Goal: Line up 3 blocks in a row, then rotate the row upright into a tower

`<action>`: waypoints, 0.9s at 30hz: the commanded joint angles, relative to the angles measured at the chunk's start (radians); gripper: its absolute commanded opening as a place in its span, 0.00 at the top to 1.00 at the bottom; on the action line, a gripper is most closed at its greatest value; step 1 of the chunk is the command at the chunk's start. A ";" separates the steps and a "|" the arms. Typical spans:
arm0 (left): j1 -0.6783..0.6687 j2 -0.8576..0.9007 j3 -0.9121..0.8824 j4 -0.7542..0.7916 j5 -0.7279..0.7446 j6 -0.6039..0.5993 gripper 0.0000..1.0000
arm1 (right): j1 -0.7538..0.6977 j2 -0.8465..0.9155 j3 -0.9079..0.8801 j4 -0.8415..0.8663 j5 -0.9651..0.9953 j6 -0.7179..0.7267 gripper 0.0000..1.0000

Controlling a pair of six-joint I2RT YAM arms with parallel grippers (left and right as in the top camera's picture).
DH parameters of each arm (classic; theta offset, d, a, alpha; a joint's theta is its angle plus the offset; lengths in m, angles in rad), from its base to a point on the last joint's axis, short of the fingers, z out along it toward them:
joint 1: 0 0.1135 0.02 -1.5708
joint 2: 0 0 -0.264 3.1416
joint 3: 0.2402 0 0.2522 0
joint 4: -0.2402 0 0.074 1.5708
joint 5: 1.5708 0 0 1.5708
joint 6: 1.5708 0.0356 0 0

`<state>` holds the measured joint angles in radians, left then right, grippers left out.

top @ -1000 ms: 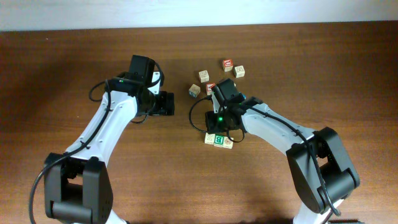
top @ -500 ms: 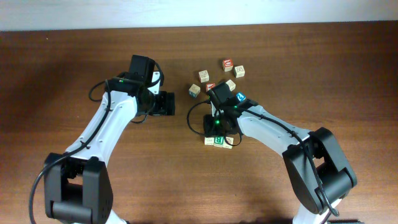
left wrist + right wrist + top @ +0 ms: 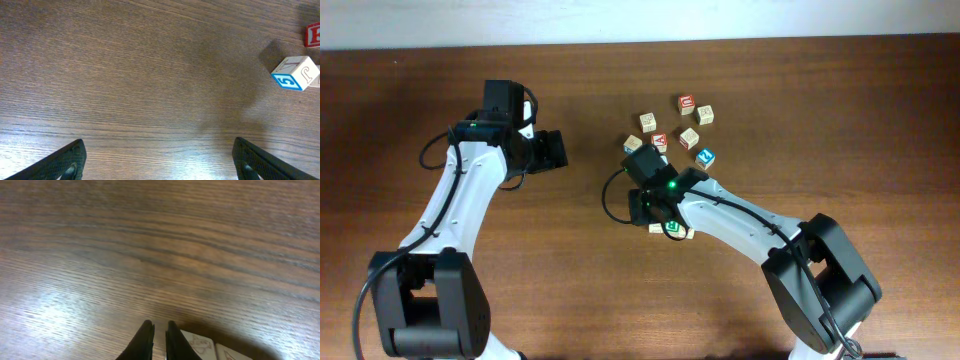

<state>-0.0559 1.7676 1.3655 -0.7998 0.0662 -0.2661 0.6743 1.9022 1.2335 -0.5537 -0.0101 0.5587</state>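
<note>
Left gripper (image 3: 157, 152) wide open, empty – blue-faced cube (image 3: 295, 74) ahead; right gripper (image 3: 159, 332) nearly closed, empty – 2 blocks (image 3: 199, 344) beside.

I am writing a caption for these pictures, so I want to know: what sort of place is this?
Probably a robot test bench in a laboratory, not a home. Two robot arms stand at a wooden table, and small letter blocks are laid out on it as practice things.
</note>
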 commanded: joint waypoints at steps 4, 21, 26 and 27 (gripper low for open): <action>0.001 0.000 0.018 -0.002 -0.011 -0.010 0.06 | 0.006 0.008 0.015 0.066 -0.044 -0.092 0.88; -0.002 -0.001 0.130 -0.148 -0.021 0.063 0.00 | -0.159 -0.195 0.619 -0.618 -0.130 -0.207 0.57; -0.129 0.000 0.121 -0.184 0.106 0.085 0.13 | -0.425 -0.377 0.338 -0.770 -0.222 -0.304 0.77; -0.172 0.001 0.121 -0.180 0.102 0.085 0.13 | -0.447 -0.404 0.202 -0.690 -0.296 -0.320 0.80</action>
<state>-0.1730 1.7714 1.4776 -0.9840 0.1467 -0.2016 0.2562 1.5433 1.5692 -1.3304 -0.2008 0.2729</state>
